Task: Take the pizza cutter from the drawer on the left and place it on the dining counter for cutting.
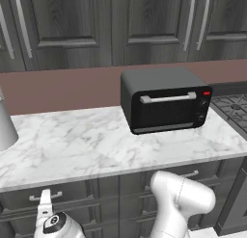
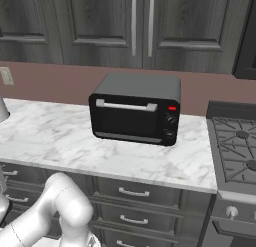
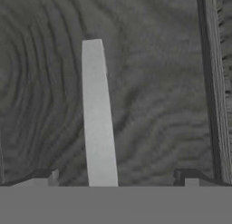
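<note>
The drawer [image 3: 154,105] is seen close up in the hand view as a dark grey wood-grain front, shut. Its silver handle [image 3: 96,114] runs up from between my two dark fingertips. My gripper [image 3: 115,177] is open, its jaws standing wide on either side of the handle and gripping nothing. In the left base view the gripper [image 1: 45,205] is low at the left, right at the handle of the top left drawer [image 1: 24,199] under the counter. The pizza cutter is hidden. The dining counter is out of view.
A black toaster oven [image 1: 166,99] [image 2: 135,108] stands on the marble counter [image 1: 72,145] backed by dark wall cabinets. A gas stove [image 2: 235,146] lies to the right. More drawers [image 2: 135,192] line the base. A grey vessel [image 1: 5,128] stands at the far left.
</note>
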